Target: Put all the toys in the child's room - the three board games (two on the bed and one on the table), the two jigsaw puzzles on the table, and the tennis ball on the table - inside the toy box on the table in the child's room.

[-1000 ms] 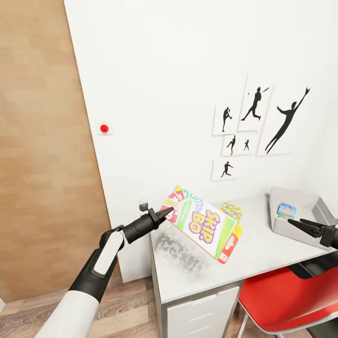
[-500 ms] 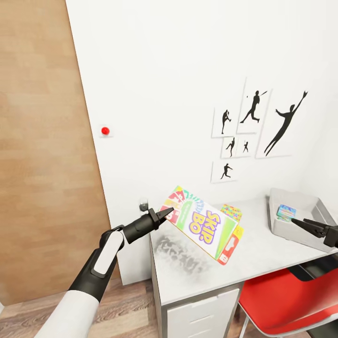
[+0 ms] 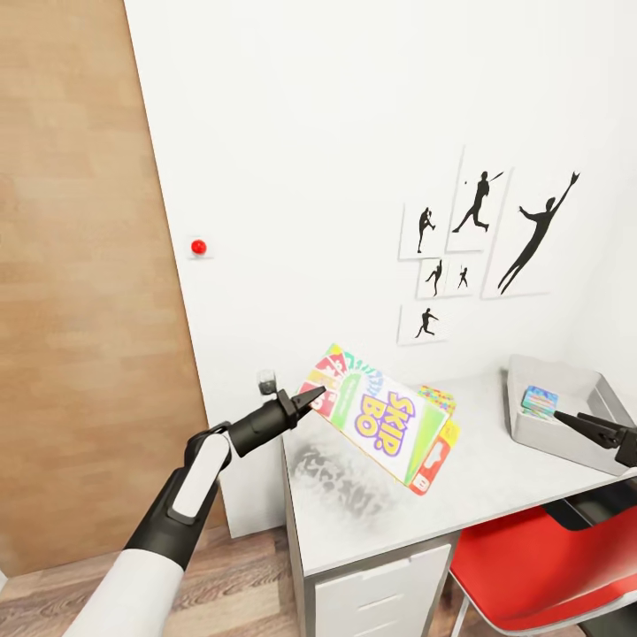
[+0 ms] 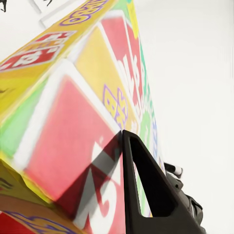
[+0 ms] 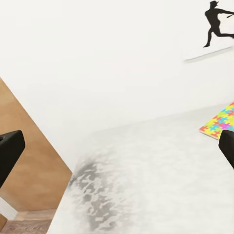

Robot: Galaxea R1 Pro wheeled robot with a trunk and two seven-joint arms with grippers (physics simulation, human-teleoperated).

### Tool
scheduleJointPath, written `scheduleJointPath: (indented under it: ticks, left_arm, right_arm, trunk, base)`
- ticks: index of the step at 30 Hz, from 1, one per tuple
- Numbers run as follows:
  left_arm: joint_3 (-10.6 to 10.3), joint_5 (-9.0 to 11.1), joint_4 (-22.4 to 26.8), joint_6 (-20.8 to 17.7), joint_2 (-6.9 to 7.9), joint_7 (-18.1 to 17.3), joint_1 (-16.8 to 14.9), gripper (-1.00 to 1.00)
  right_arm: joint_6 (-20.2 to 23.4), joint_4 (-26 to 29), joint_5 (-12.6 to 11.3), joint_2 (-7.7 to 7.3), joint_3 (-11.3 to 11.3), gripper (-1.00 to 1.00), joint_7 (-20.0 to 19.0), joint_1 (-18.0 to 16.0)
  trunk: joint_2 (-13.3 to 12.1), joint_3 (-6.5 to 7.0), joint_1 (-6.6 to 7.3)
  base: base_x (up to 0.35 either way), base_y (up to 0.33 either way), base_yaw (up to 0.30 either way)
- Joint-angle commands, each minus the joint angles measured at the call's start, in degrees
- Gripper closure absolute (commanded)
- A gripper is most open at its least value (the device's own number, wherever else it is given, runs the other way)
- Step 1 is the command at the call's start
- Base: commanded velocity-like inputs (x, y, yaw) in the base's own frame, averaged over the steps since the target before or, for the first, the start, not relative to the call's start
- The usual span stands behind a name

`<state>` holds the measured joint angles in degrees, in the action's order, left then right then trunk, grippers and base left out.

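Our left gripper (image 3: 311, 400) stays clamped on one corner of the Skip-Bo box (image 3: 382, 417), holding it tilted in the air above the table (image 3: 495, 469), a touch higher than a second ago. Behind the box, a jigsaw puzzle (image 3: 440, 397) lies flat. Our right gripper (image 3: 571, 420) hovers with fingers wide open and empty, just in front of the toy box (image 3: 559, 432), where a small blue game (image 3: 539, 400) sits.

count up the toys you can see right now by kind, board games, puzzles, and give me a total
Board games: 2, the Skip-Bo box held by the left gripper, and a small blue box in the toy box.
Jigsaw puzzles: 1 visible, behind the Skip-Bo box.
Total: 3
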<state>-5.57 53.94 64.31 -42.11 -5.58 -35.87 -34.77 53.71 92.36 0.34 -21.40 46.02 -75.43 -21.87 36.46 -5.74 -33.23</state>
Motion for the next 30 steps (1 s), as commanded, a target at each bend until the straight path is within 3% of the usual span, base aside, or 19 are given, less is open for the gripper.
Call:
scheduleJointPath:
  ticks: [1, 10, 19, 30]
  left_arm:
    - [0.0, 0.1, 0.5, -0.3, 0.00, 0.0, 0.0, 1.00]
    - [0.0, -0.1, 1.9, -0.2, 0.11, 0.1, 0.4, 1.00]
    - [0.1, -0.3, 2.3, -0.2, 0.37, 0.2, 0.5, 1.00]
    - [0.1, -0.2, 2.4, -0.2, 0.47, 0.3, 0.6, 1.00]
  right_arm:
    - [0.5, 0.0, 0.0, 0.09, 0.0, -1.00, -0.2, -0.1]
    - [0.6, 0.1, 0.1, 0.90, -0.2, -1.00, -0.3, -0.1]
    - [0.8, 0.1, 0.5, 1.21, -2.8, -1.00, -0.2, -0.1]
    - [0.8, 0.1, 0.5, 1.26, -3.5, -1.00, -0.2, -0.1]
  trunk:
    - [0.1, -0.11, -0.02]
    - [0.1, 0.03, -0.02]
    - [0.1, 0.69, -0.02]
    - [0.1, 1.67, -0.02]
  base:
    - [0.000, 0.000, 0.000]
    - [0.000, 0.000, 0.000]
    - [0.000, 0.000, 0.000]
    - [0.000, 0.000, -0.013]
